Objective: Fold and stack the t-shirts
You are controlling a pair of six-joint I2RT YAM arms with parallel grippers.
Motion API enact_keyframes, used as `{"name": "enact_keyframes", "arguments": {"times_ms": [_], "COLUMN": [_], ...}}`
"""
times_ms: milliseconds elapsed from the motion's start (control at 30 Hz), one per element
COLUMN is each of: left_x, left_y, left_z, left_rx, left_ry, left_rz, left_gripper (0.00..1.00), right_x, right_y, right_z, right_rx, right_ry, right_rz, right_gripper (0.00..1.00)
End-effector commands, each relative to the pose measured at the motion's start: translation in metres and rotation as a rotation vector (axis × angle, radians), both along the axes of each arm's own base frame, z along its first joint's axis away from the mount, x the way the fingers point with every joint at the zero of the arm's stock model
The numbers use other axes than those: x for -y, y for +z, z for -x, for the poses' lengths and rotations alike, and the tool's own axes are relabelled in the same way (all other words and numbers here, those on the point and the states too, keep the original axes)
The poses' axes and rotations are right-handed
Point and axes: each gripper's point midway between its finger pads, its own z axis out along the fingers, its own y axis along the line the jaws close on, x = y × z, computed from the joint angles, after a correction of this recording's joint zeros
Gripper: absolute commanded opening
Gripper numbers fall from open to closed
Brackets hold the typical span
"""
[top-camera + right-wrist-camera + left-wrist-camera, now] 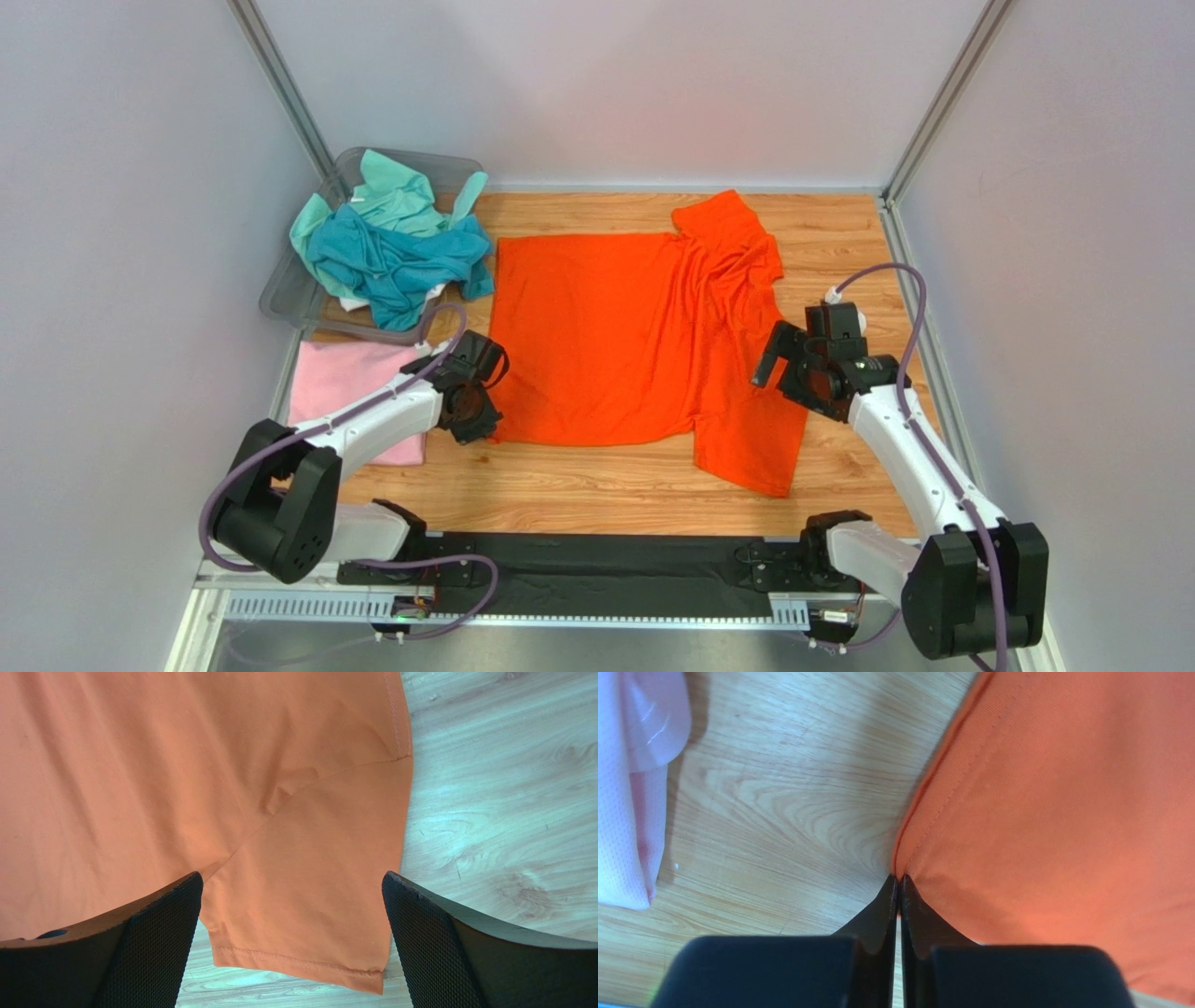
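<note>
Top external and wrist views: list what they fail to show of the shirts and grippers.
- Pink shirt: the left arm crosses it in the top view; the left wrist view's edge crops it.
- Bin: heaped shirts hide its floor and their own count.
- Left gripper: shut at the orange shirt hem; fingertips hide any pinch.

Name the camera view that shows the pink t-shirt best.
Top external: the folded pink t-shirt lies flat left of the orange t-shirt, nearly all visible, the left arm crossing its near right corner. Left wrist catches only one edge at the frame's left. Right wrist shows none of it.
</note>
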Motion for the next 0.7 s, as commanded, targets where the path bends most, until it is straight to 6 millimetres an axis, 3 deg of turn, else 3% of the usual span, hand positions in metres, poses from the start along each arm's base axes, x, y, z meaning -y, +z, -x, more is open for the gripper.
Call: {"name": "enact_keyframes", "arguments": {"times_ms": [0, 200, 400, 533, 667], "left_x": [0.007, -0.005, -0.006, -0.007, -0.012], "left_y": [-0.007, 0.005, 0.015, 0.015, 0.016], "left_z": [0.004, 0.006, 0.004, 0.006, 0.006], "left_rx": [-0.02, 0.022, 0.05, 0.054, 0.07], "left_ry": [-0.012, -0.005, -0.044, -0.056, -0.06], "left_rz": [0.04, 0.005, 0.001, -0.003, -0.023], "left_gripper": [0.0, 0.0, 0.0, 0.0, 0.0], "right_x": [0.005, -0.002, -0.044, -0.049, -0.04], "right_y": [0.005, 0.007, -0.022, -0.04, -0.061], "right_z": [0.009, 0.047, 0.104, 0.114, 0.117], "right_rx": [0.001, -0.095, -0.246, -0.282, -0.315], "right_ry": [-0.014, -0.026, 0.053, 0.017, -0.021], "right_rz": [0.014, -0.006, -0.044, -0.039, 0.011], "right_gripper": [1.0, 1.0, 0.97, 0.96, 0.91]}}
